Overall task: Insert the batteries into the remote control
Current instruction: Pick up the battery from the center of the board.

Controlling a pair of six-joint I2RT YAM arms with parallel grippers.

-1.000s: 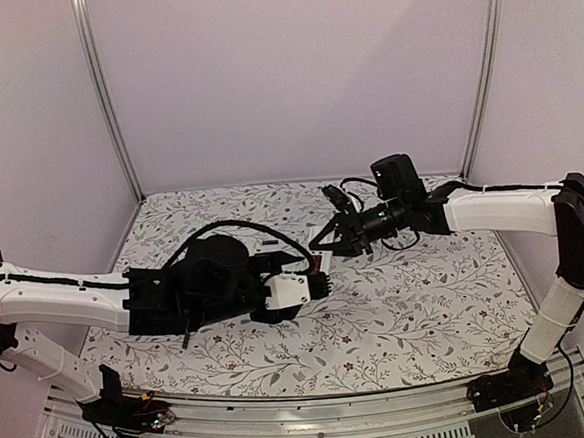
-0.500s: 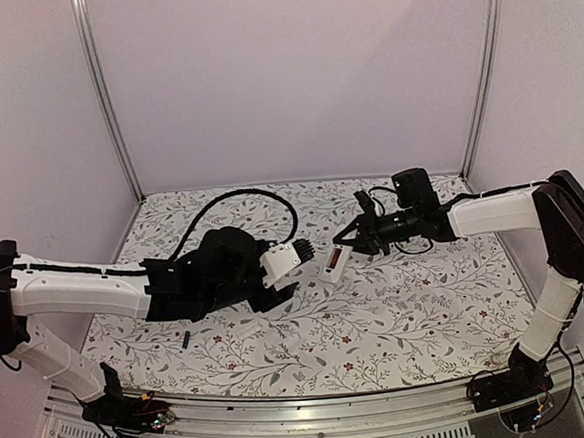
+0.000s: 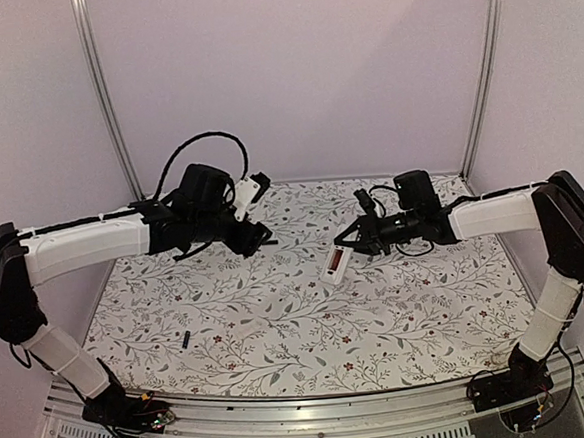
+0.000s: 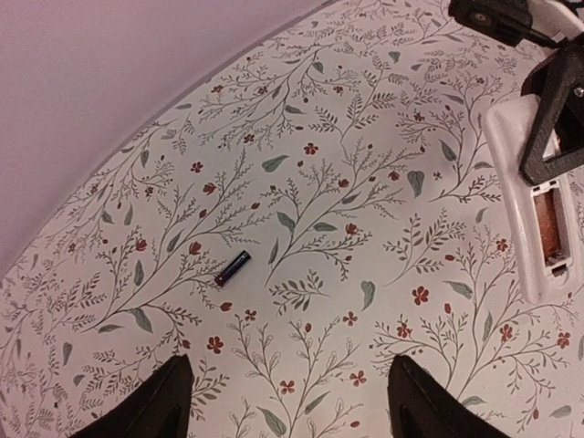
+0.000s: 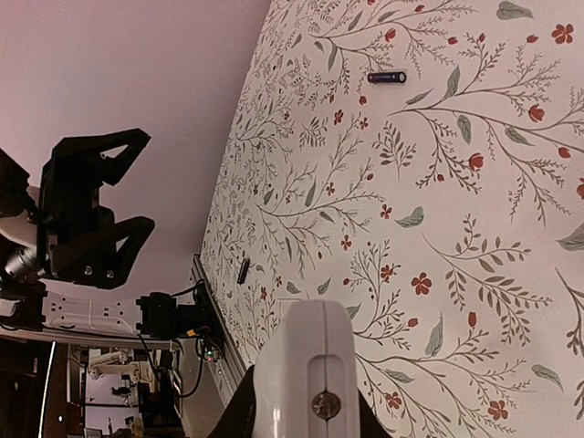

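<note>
Floral table [image 3: 399,322], lilac walls [image 3: 292,79], loose battery [image 4: 232,268], right claw [image 3: 348,245] gripping remote [image 3: 335,265]

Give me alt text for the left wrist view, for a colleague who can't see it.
One battery lies alone on the floral tablecloth. At right, the right arm's fingers hold the remote control, its open recess showing. The left arm's fingers stand apart, empty, at the bottom edge.

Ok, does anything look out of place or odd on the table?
The two batteries lie loose and far apart on the table, one by its near edge. The remote control, held tilted in the right pincer, has its battery recess open.
</note>
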